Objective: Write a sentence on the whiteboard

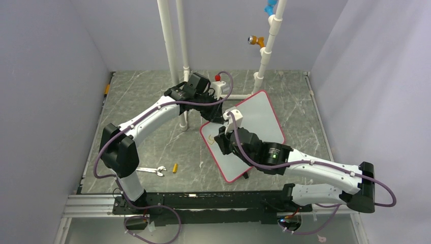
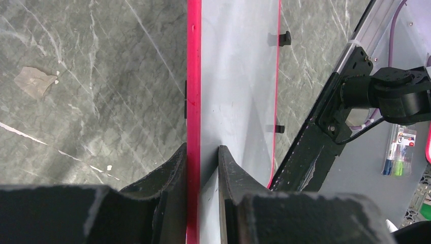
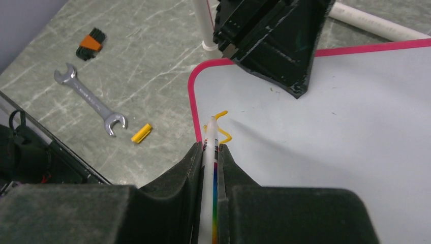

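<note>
Left arm, toward 1 o'clock: left tool clamped on whiteboard. Right arm, toward 10 o'clock: right tool gripping marker.

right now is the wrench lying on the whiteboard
No, the wrench lies on the table beside the whiteboard, clear of its rim.

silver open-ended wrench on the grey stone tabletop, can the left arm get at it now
Probably not yet: the left gripper is clamped on the edge of the red-rimmed whiteboard. The silver wrench lies uncovered near that arm's base, so releasing first should free it.
</note>
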Controlling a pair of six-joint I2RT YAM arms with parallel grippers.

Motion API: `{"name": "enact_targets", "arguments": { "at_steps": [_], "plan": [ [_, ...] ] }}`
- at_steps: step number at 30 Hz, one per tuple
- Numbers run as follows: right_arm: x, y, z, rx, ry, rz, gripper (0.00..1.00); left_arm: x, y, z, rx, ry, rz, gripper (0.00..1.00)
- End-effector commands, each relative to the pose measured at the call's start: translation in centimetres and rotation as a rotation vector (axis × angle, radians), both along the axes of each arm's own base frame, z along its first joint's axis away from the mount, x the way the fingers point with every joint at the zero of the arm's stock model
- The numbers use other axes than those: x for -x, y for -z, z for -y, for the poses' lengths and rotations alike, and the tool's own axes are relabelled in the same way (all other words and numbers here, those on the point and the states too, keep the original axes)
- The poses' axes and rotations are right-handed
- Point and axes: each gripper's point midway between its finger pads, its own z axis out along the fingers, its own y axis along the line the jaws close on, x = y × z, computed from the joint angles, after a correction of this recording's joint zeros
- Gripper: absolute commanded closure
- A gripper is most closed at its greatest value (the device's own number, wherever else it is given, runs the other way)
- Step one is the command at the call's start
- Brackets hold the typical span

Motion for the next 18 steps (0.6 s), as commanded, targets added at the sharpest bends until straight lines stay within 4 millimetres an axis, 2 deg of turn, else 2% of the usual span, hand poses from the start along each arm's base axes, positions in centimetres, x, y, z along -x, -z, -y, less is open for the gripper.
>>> {"name": "enact_targets", "arguments": {
  "at_steps": [1, 18],
  "plan": [
    [-1.0, -0.2, 1.6, -0.002, 0.093, 0.02, 1.0, -0.8, -2.0, -0.2, 0.008, -0.013, 0.106, 1.0],
    [-2.3, 1.9, 1.0, 0.009, 0.098, -0.018, 1.0, -0.7, -2.0, -0.2, 0.011, -0.007, 0.104, 1.0]
  ]
}}
